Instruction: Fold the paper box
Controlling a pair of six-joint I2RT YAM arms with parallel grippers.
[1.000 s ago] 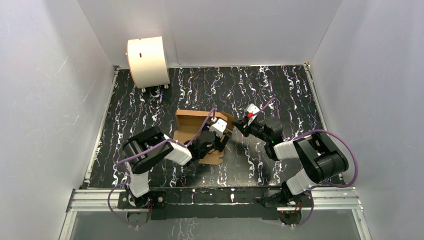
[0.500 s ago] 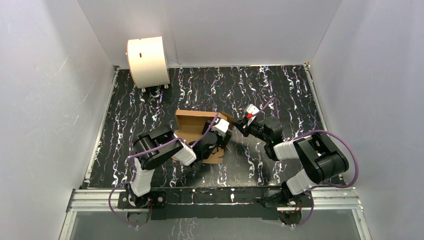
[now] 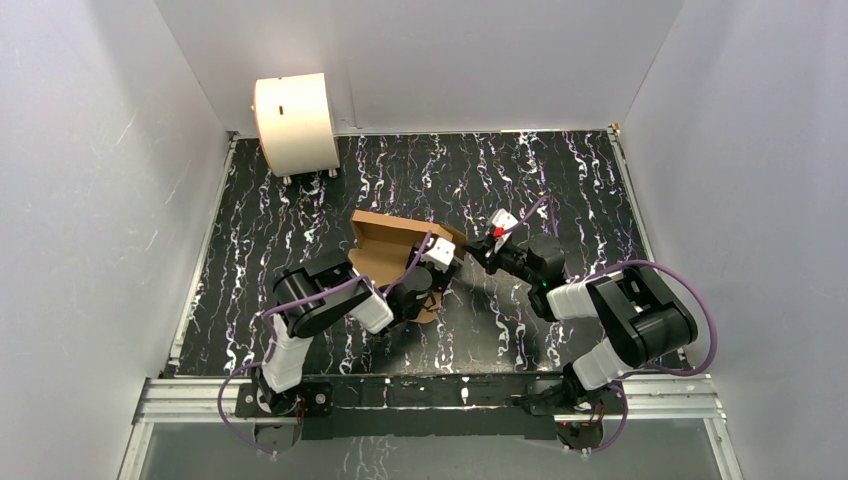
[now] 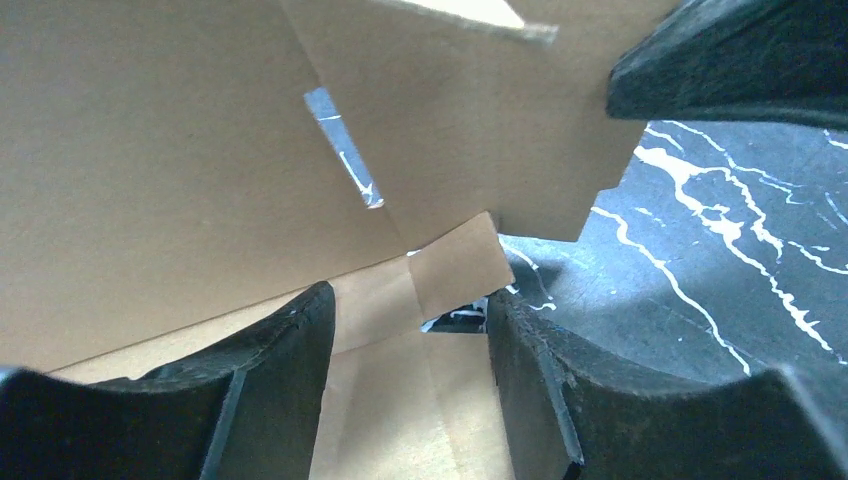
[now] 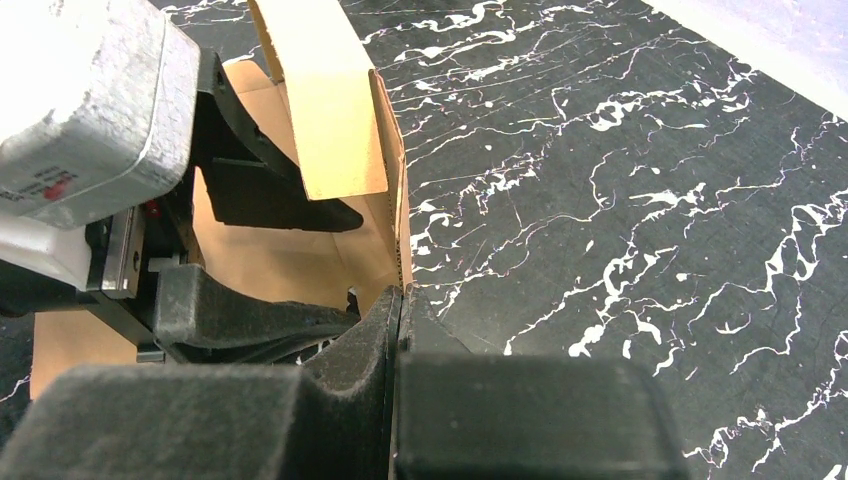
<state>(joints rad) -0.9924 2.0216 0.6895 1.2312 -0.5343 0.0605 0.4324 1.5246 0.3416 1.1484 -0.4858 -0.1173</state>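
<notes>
In the left wrist view the paper box [image 4: 170, 150] runs off the top and left edges (from above, we lose its near flaps under the left arm [image 3: 345, 300]). The right gripper [image 5: 398, 300] looms in its own view as a dark blur, hiding the box wall's lower end.

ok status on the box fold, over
Left gripper open, fingers astride a flap of the paper box. Right gripper pinched shut on its wall edge. Box part folded, walls up. Nothing blocking; cream drum sits far back.

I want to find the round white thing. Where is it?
In the top view, the cream-white drum sits at the table's far left corner, well apart from the paper box.
</notes>
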